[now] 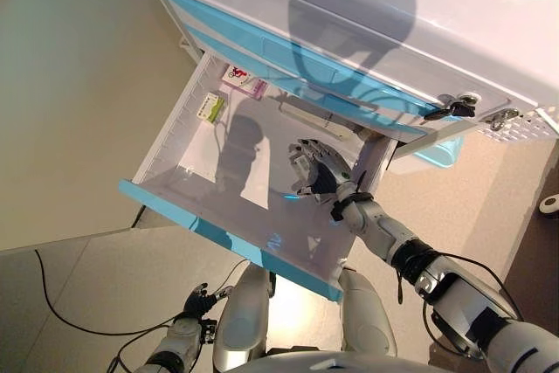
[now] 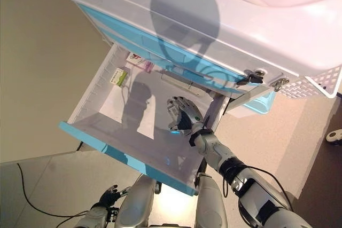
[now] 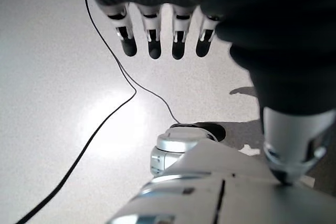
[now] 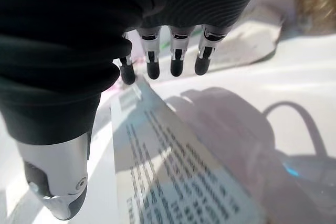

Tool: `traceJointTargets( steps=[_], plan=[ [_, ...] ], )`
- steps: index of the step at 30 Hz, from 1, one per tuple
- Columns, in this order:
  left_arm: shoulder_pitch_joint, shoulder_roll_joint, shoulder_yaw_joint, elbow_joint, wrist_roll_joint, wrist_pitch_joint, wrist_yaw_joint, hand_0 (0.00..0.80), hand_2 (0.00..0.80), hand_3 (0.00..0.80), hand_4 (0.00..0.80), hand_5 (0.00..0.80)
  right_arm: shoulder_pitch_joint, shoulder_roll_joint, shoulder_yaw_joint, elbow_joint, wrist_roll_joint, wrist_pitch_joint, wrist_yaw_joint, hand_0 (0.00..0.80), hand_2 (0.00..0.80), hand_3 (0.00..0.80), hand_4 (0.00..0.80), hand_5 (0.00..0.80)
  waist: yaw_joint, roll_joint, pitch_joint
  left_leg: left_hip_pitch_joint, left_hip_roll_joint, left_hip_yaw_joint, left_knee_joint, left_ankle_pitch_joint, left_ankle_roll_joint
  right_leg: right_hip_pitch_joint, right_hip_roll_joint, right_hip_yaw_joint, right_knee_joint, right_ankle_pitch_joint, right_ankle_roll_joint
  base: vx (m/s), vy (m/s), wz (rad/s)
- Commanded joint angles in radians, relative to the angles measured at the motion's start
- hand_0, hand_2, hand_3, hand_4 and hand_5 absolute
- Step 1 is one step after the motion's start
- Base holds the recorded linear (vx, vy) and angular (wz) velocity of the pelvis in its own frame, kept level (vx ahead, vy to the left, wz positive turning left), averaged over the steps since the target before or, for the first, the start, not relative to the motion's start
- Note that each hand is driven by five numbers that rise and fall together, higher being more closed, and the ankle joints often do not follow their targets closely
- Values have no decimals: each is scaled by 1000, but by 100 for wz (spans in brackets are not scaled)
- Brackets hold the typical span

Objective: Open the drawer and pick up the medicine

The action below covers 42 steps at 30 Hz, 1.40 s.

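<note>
Medicine (image 1: 210, 107) right at right robot hand (image 1: 316, 168)

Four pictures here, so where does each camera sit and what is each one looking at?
Left eye view: on the head, looking down into the open drawer; right hand inside it, left hand hanging low.
Right eye view: beside it, same scene.
Left wrist view: on the left wrist, facing the floor past straight fingers.
Right wrist view: on the right wrist, over a printed medicine box.
Both eyes share the green medicine box.

My drawer (image 1: 179, 141) was smooth white plastic with a shiny blue front, printed medicine box (image 4: 173, 177) lay by my hand, my right hand (image 1: 316, 168) was shiny metal, floor (image 3: 58, 93) was glossy.
</note>
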Motion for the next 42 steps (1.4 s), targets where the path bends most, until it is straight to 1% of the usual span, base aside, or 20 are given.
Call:
traceJointTargets(
  steps=[1, 9, 17, 19, 24, 25, 30, 31, 42],
  plan=[
    [-3, -32, 18, 47, 44, -9, 12, 0, 0, 0, 0, 0, 17, -20, -7, -126, 35, -47, -45, 0, 0, 0, 0, 0, -8, -30, -18, 2, -40, 5, 47, -71, 17, 6, -4, 11, -119, 142, 43, 4, -13, -15],
    [-4, -30, 23, 56, 57, -9, 22, 0, 0, 0, 0, 0, 40, -31, -17, -162, 57, -73, -64, 0, 0, 0, 0, 0, -12, -32, -25, 4, -37, -1, 33, -63, 15, 10, -3, 4, -127, 145, 42, 1, -9, -4],
    [-6, -32, 27, 62, 60, -6, 30, 0, 0, 0, 0, 0, 75, -8, -43, -144, 125, -74, -51, 0, 0, 0, 0, 0, -17, -34, -25, 5, -37, 0, 32, -62, 14, 11, -4, 2, -128, 147, 40, 0, 0, 0],
    [-5, -34, 31, 65, 56, -6, 32, 0, 0, 0, 0, 0, 92, 15, -57, -112, 169, -67, -43, 0, 0, 0, 0, 0, -20, -33, -24, 5, -37, -1, 31, -60, 13, 10, -4, 0, -126, 148, 40, 0, 0, 0],
    [-6, -34, 33, 64, 49, 1, 41, 0, 0, 0, 0, 0, 106, 39, -73, -75, 205, -50, -39, 0, 0, 0, 0, 0, -24, -32, -21, 2, -37, -6, 28, -56, 12, 12, -5, -1, -128, 148, 38, 1, -3, 2],
    [-2, -32, 28, 59, 49, 1, 42, 0, 0, 0, 0, 0, 109, 55, -78, -36, 219, -39, -41, 0, 0, 0, 0, 0, -24, -28, -20, 1, -39, -8, 26, -53, 11, 12, -6, -4, -127, 148, 36, 1, -3, 4],
    [1, -32, 22, 61, 47, 3, 44, 0, 0, 0, 0, 0, 90, 88, -81, 28, 243, -23, -37, 0, 0, 0, 0, 0, -21, -22, -19, -3, -42, -15, 25, -50, 10, 9, -8, -7, -126, 149, 35, 0, -1, 6],
    [2, -33, 16, 64, 42, 4, 44, 0, 0, 0, 0, 0, 74, 107, -72, 79, 256, -7, -27, 0, 0, 0, 0, 0, -17, -19, -19, -5, -43, -18, 22, -47, 10, 9, -9, -7, -128, 149, 34, 3, 9, 8],
    [-9, -39, 6, 76, 34, 13, 53, 0, 0, 0, 0, 0, 36, 141, -36, 121, 261, 23, 7, 0, 0, 0, 0, 0, -9, -14, -13, -6, -49, -28, 19, -42, 10, 9, -13, -7, -127, 150, 32, 0, 2, 1]
  ],
)
